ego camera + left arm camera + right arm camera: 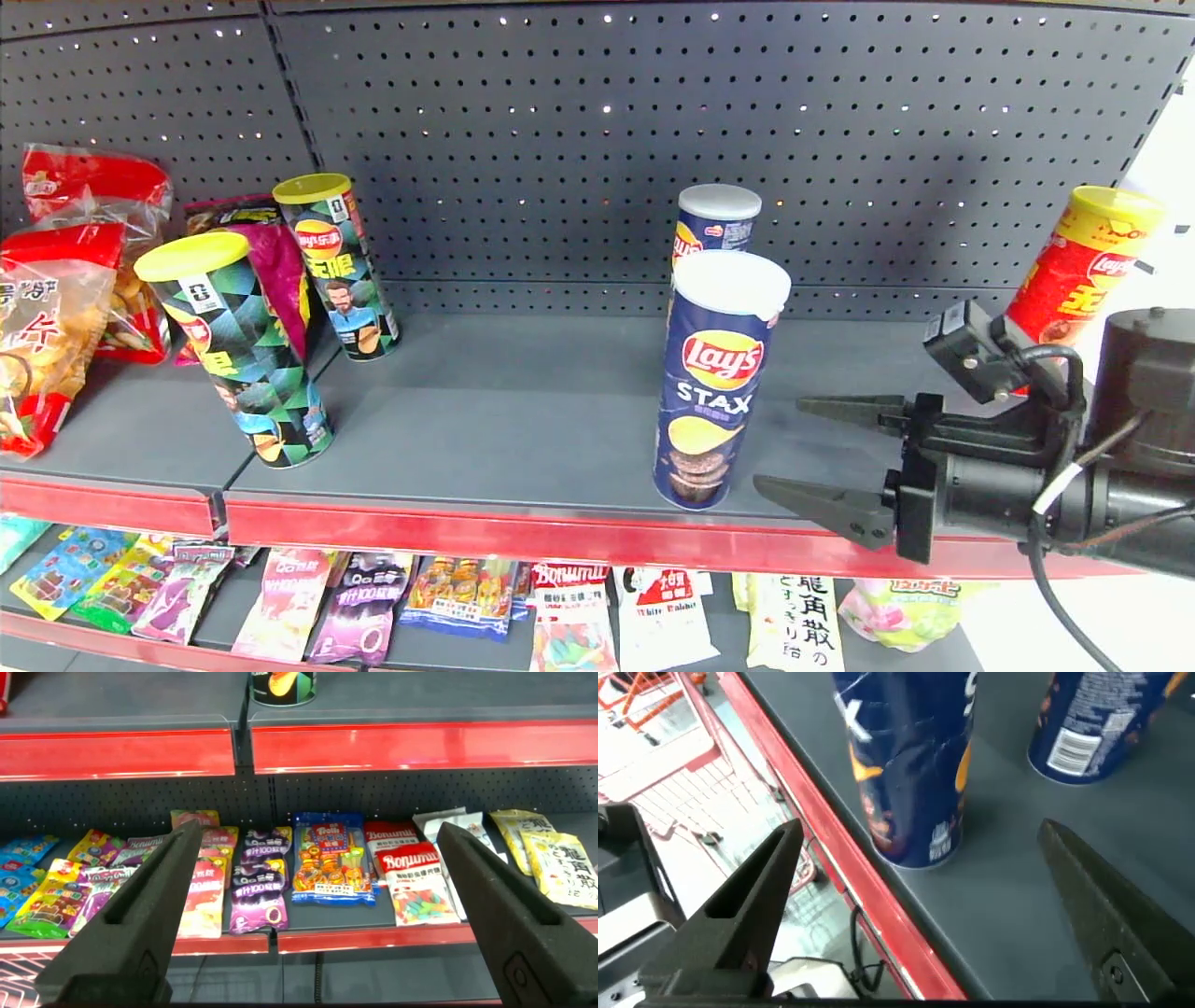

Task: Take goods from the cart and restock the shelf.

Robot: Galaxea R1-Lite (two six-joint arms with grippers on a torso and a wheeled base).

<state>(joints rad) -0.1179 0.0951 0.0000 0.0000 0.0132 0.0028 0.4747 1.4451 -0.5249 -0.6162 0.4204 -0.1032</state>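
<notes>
- Head view: a grey shelf (523,411) with a red front lip and a pegboard back (653,140) carries the stock.
- Red wire cart (663,756) lies below the shelf's lip, seen from the right wrist view.
- Right gripper (782,445) is spread wide and empty at the shelf's front edge, just beside the front blue chip can (714,383) without touching it.
- Left gripper (320,831) is likewise spread and empty, facing candy packets (322,863) on the lower shelf (420,940).
- Front blue chip can stands upright near the lip, with the rear blue chip can (714,224) directly behind.
- Red-and-yellow can (1083,266) stands far right, behind the right arm.
- Front green-patterned can (238,350) and rear green-patterned can (338,266) stand left, with a purple bag (275,271) between.
- Snack bags (56,299) lean far left.
</notes>
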